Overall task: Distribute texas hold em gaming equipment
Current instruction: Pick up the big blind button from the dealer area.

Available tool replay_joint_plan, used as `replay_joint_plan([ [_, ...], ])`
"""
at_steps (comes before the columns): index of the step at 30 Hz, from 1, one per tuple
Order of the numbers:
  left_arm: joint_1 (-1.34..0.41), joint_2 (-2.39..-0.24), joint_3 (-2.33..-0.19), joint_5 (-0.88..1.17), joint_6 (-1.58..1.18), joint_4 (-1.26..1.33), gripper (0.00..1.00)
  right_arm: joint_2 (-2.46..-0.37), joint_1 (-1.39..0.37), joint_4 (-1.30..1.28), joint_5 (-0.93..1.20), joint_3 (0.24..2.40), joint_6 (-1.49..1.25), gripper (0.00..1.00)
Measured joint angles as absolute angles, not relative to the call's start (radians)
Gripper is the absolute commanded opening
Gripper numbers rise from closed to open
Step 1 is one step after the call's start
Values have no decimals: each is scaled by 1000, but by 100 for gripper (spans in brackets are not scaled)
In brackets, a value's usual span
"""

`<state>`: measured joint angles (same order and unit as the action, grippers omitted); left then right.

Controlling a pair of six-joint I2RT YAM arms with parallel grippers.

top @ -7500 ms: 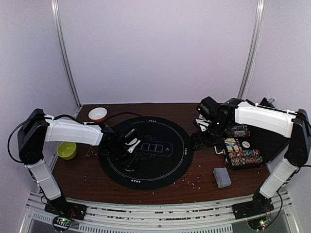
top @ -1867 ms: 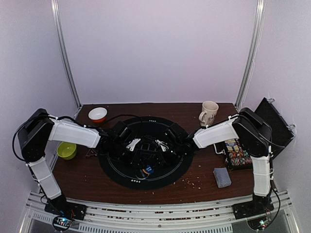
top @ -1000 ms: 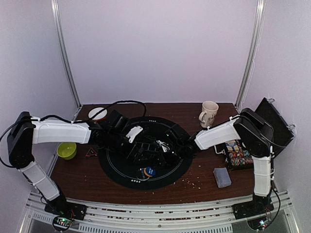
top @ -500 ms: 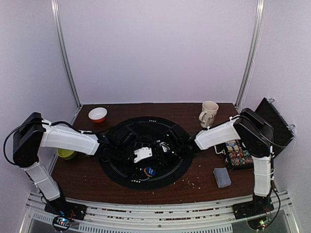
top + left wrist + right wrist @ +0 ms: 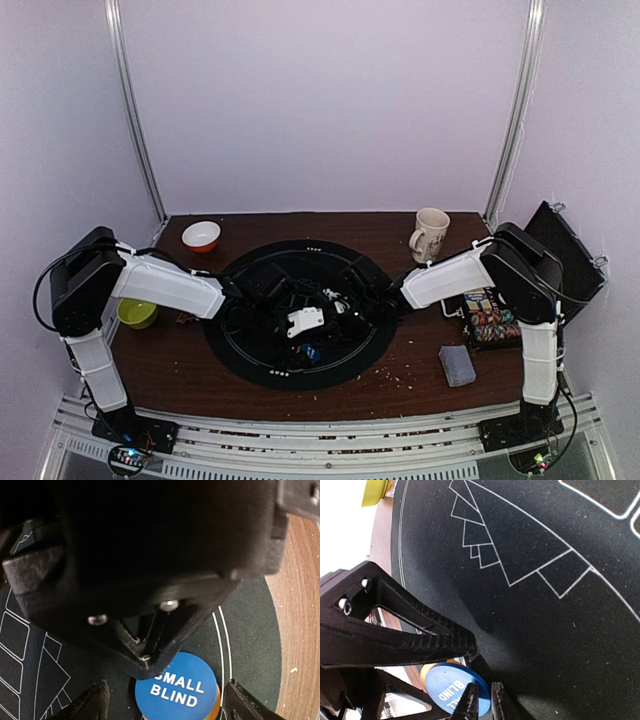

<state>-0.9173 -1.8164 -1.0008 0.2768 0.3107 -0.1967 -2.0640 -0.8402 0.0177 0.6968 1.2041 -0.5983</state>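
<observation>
A blue disc [image 5: 177,690] printed SMALL BLIND lies on top of an orange disc [image 5: 218,701] on the black round mat [image 5: 250,352], toward its front [image 5: 312,352]. My left gripper [image 5: 170,706] hangs low over the discs, open, one finger on each side with gaps to the blue rim. My right gripper [image 5: 485,702] is shut, its tips at the blue disc's [image 5: 451,690] edge with nothing seen between them; whether they touch it I cannot tell. Striped poker chips fill a case [image 5: 492,318] at the right. A grey-blue card deck [image 5: 457,365] lies in front of it.
A mug [image 5: 431,233] stands at the back right. At the back left is a white-and-orange bowl [image 5: 201,236]. A green cup [image 5: 133,313] and a red triangle [image 5: 184,319] sit left of the mat. Crumbs [image 5: 392,375] dot the wood at the front. Both arms meet over the mat's middle.
My left gripper swung from the mat's back left down to its front and now straddles the blue disc, jaws slightly narrower. The right arm has held still.
</observation>
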Motion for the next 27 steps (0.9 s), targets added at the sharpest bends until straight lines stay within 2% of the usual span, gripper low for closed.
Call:
replay_joint_plan([
  [2, -916, -1820, -1005, 281, 307, -196, 81, -2064, -840, 19, 698, 1203, -599, 14],
  [7, -910, -1831, -1016, 297, 304, -201, 70, -2064, -839, 21, 701, 1200, -604, 13],
  [11, -905, -1840, -1025, 318, 305, -208, 76, -2064, -836, 21, 702, 1199, -607, 13],
  [20, -900, -1854, -1047, 319, 314, -237, 78, -2064, -832, 22, 704, 1196, -611, 13],
  [24, -900, -1861, -1060, 318, 316, -249, 86, -2064, -828, 25, 708, 1193, -614, 13],
  [27, -900, -1861, -1061, 316, 316, -252, 84, -2064, -828, 25, 708, 1193, -614, 13],
])
